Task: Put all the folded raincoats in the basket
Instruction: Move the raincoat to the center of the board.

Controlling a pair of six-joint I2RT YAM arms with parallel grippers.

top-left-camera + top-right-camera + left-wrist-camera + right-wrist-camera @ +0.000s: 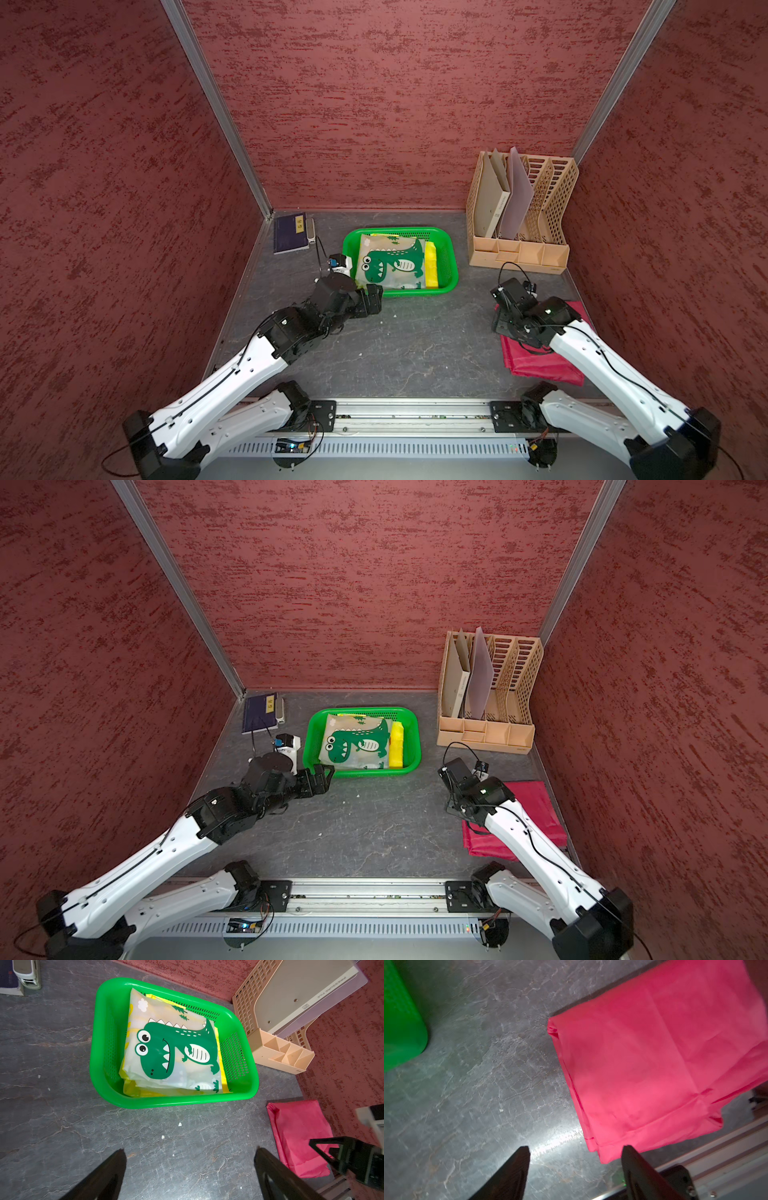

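The folded raincoat (390, 262) (357, 744) (172, 1049), pale and yellow with a green dinosaur print, lies flat inside the green basket (415, 293) (374, 773) (95, 1053) at the middle back of the table. My left gripper (372, 297) (324, 773) (190, 1151) hangs open just outside the basket's near left corner, with only bare tabletop between its fingers. My right gripper (576, 1148) is open over the table beside a folded red cloth (654, 1064), one finger above the cloth's corner, holding nothing. A corner of the basket (400, 1022) shows in the right wrist view.
The red cloth (536, 361) (536, 804) (297, 1132) lies at the right under the right arm. A beige file organizer (548, 199) with folders stands at the back right. A dark notebook (291, 232) and a small stapler (310, 230) sit in the back left corner.
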